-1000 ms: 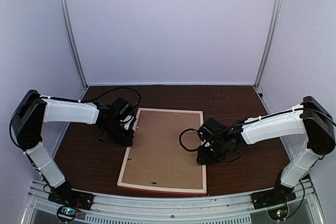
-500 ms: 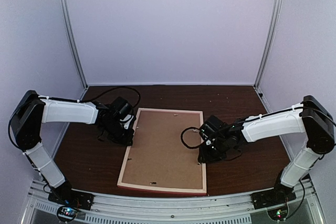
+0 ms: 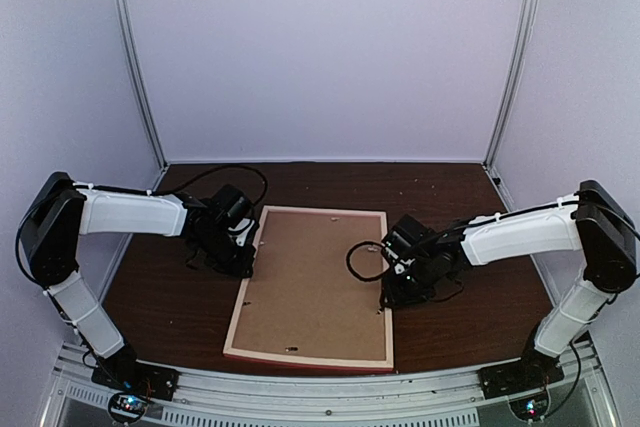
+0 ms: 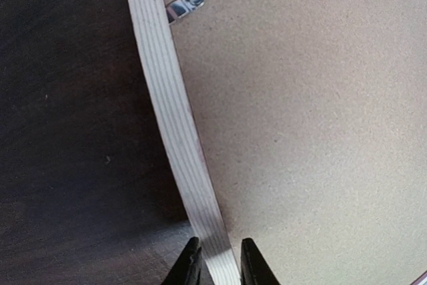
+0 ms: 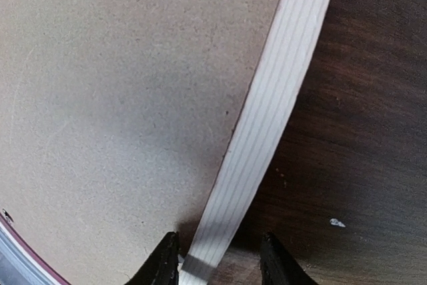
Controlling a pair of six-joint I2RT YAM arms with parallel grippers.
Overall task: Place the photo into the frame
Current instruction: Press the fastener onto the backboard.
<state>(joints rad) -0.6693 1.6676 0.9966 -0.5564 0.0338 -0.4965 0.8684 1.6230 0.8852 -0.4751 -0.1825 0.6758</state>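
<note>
From above, we see the frame [image 3: 305, 358] lying face down on the dark table [image 3: 160, 297], between the two arms, with a brown board [image 3: 315, 282] filling its back. We cannot see the photo in any view, nor tell whether it lies under the board.

The overhead view places the left gripper [image 3: 246, 267] at the frame's left side and the right gripper [image 3: 386, 299] at its right side, both low over the edge. From there we cannot make out how the fingers stand.

The wrist cameras show that. On the left, the two dark fingers [image 4: 193, 265] sit on either side of the pale wood side strip and press close against it, clenched on the frame. That camera also picks up a small metal clip [image 4: 185, 6] turned over the board's edge, too small to read from above.

On the right, the fingers [image 5: 275, 261] straddle the same kind of strip but stand wider. Dark table shows between the outer finger and the wood, so this gripper is released around the frame and not grasping it.
</note>
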